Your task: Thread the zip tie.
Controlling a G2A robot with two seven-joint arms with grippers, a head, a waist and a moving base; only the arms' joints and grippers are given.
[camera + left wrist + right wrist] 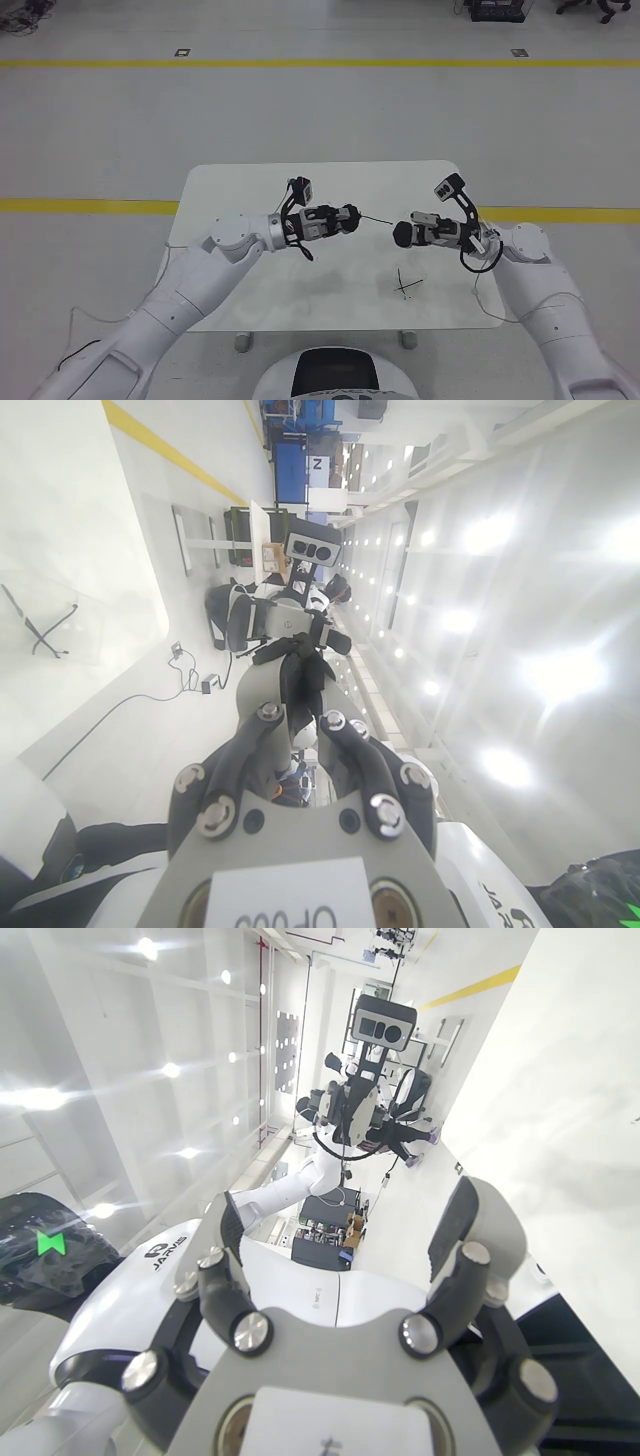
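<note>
Above a white table (240, 190), a thin black zip tie (375, 219) is held out roughly level by the left gripper (352, 218). Its fingers (255, 692) are seen pressed together in the left wrist view. The strap is pinched at one end, and the rest points across the gap at the other arm. The right gripper (345, 1195) is held opposite, clear of the tabletop, with its two fingers (227, 1223) spread wide and nothing between them.

The two grippers are turned toward each other over the middle of the table, nose to nose. The free end of the zip tie lies close to the front of the right gripper. Whether the tip is touching it cannot be told from above.

Nearer the robot and toward its right side, a few loose zip ties (405, 283) are laid crossed over one another on the tabletop, apart from both grippers — the same crossed bundle is picked out on the table surface in the left wrist view.

Behind the table, a yellow line (100, 206) is painted across the pale floor, and a second one is seen nearer, at the table's left and right sides — both run parallel to the table's far edge
</note>
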